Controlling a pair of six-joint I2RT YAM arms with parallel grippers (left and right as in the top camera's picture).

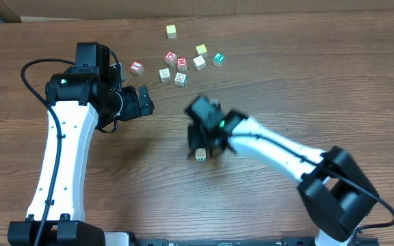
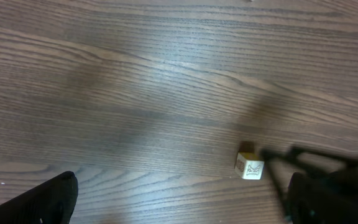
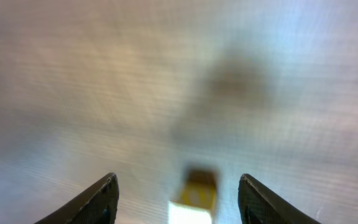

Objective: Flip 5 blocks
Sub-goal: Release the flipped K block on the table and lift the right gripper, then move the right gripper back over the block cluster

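A pale wooden block (image 1: 201, 154) lies alone on the table, apart from the rest. My right gripper (image 1: 201, 142) hovers just over it, motion-blurred. In the right wrist view the block (image 3: 194, 194) sits between the two fingers (image 3: 98, 202) with a gap on each side, so the right gripper (image 3: 178, 208) is open and touches nothing. The left wrist view shows the same block (image 2: 249, 167) on the wood. My left gripper (image 1: 142, 101) hangs open and empty left of centre. More blocks lie at the back: a red-faced block (image 1: 137, 67), a green block (image 1: 218, 59) and two whitish blocks (image 1: 165, 74).
The back cluster also holds a red D cube (image 1: 171, 57), a red M cube (image 1: 182, 63), a white cube (image 1: 199, 62) and two yellowish cubes (image 1: 201, 49), one standing apart (image 1: 172, 31). The right arm (image 2: 334, 180) shows dark at the left wrist view's right edge.
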